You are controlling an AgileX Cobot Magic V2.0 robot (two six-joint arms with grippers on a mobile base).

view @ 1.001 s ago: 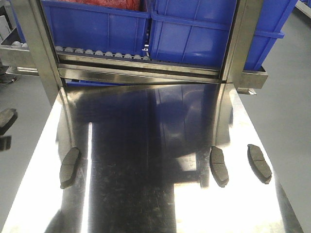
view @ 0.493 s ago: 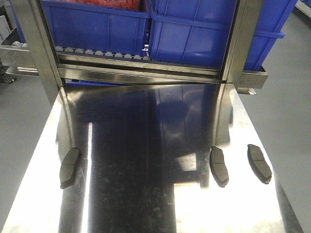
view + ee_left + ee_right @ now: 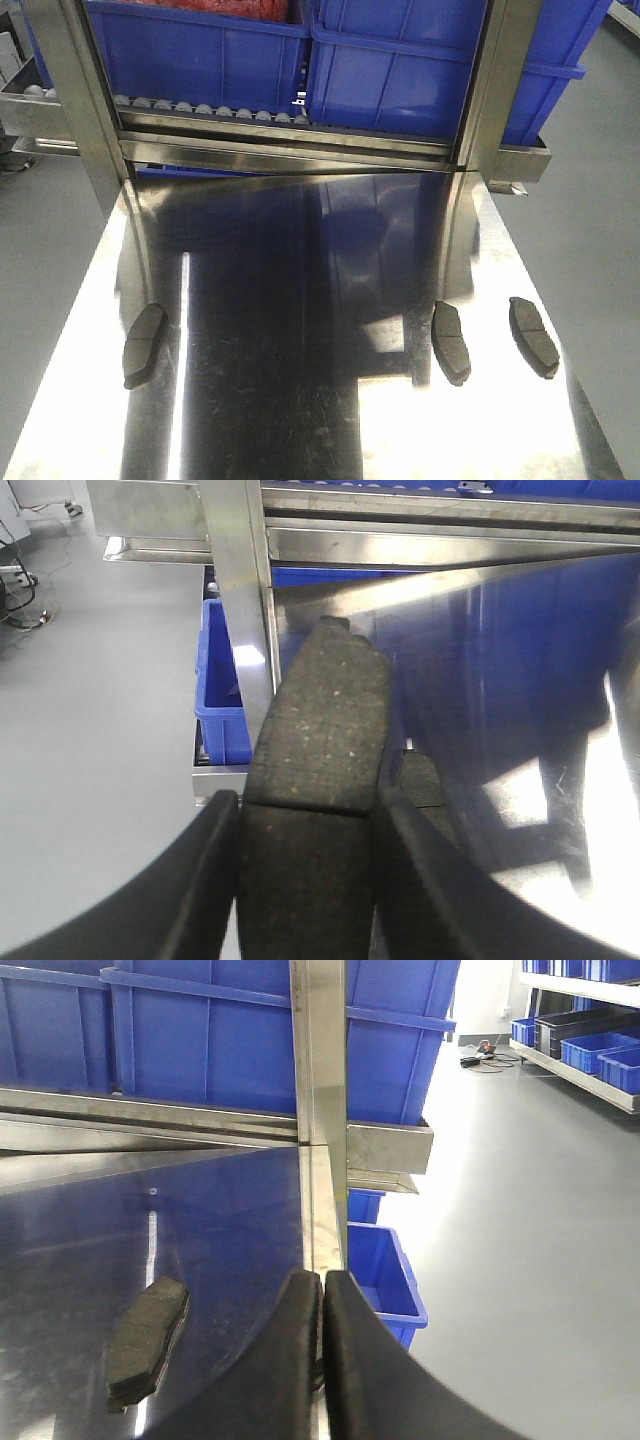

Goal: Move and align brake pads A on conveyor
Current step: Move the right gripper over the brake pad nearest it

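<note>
One pad [image 3: 325,720] is clamped in the left gripper [image 3: 305,820]; the right gripper [image 3: 322,1290] is squeezed closed, fingers [image 3: 290,1360] touching (three more pads [image 3: 144,345] [image 3: 451,342] [image 3: 533,337] are parked on the table [image 3: 300,430]).

Three brake pads A [image 3: 451,342] on table [image 3: 300,410]; fourth pad [image 3: 320,740] in left jaws.
</note>
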